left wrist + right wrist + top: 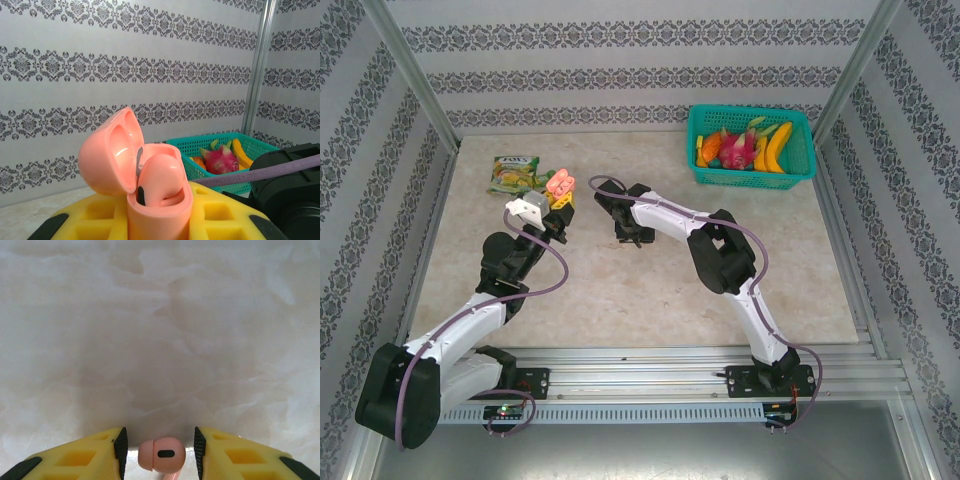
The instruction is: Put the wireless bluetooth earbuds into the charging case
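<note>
Your left claw (160, 220) grips the open pink case (150, 180) at the bench's (620, 300) far left. Your right claw (160, 442) straddles a pink earbud (162, 455), pads clear of it. Closing off-centre could squirt it away.

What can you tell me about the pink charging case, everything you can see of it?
The pink charging case is small, rounded and glossy, plastic by the look. Its lid is flipped open and leans back to the left on a metal hinge, showing a moulded hollow inside. The body stands upright, clamped low down between the yellow fingers of the left pincer. A rounded pink shape sits in its mouth beside a dark slot; whether that is an earbud cannot be told.
</note>
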Controlling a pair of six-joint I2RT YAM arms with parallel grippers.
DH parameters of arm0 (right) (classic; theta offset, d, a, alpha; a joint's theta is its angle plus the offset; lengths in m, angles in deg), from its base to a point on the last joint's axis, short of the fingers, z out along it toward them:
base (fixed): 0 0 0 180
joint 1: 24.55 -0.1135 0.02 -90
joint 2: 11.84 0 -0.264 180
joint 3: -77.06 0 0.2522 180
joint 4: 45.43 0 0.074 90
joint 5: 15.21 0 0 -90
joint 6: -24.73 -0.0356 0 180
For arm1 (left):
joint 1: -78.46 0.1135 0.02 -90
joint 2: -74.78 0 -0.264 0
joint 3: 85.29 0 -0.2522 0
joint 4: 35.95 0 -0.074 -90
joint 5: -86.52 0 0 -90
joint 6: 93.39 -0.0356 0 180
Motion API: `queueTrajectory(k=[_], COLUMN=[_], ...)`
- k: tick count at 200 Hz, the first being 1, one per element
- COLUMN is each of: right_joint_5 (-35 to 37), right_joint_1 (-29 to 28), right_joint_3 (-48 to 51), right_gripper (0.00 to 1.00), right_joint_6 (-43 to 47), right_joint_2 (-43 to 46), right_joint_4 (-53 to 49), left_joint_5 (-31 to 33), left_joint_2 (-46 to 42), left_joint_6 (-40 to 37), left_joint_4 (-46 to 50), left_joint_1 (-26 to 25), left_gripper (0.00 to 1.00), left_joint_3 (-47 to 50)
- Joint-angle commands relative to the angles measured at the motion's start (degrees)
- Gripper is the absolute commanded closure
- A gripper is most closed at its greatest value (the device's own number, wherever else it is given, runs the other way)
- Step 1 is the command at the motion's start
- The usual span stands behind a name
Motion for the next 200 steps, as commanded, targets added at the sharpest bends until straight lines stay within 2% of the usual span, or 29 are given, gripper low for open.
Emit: queueTrajectory(k=[1, 130, 156, 200], right_joint_5=[0.2, 0.5, -0.2, -2.1], right_joint_1=[0.5, 0.5, 0.7, 0.4], right_joint_3=[1.7, 7.1, 9.2, 14.5], right_gripper=[0.59, 0.67, 0.69, 0.69], right_joint_6=[-1.5, -0.5, 3.1, 14.6], right_joint_2=[0.2, 3.6, 4.6, 7.8], right_joint_4=[-0.2, 2.6, 4.8, 10.9], left_joint_5=[-0.9, -1.7, -1.9, -1.9], left_joint_2=[-0.1, 0.2, 0.2, 0.0], left_joint_6=[1.2, 2.0, 2.1, 1.8], left_joint_4=[-0.8, -0.3, -0.4, -0.1], left_joint_1=[0.5, 0.6, 0.6, 0.5], left_gripper=[1.0, 1.0, 1.0, 1.0], left_joint_3=[-0.5, -1.3, -1.3, -1.4])
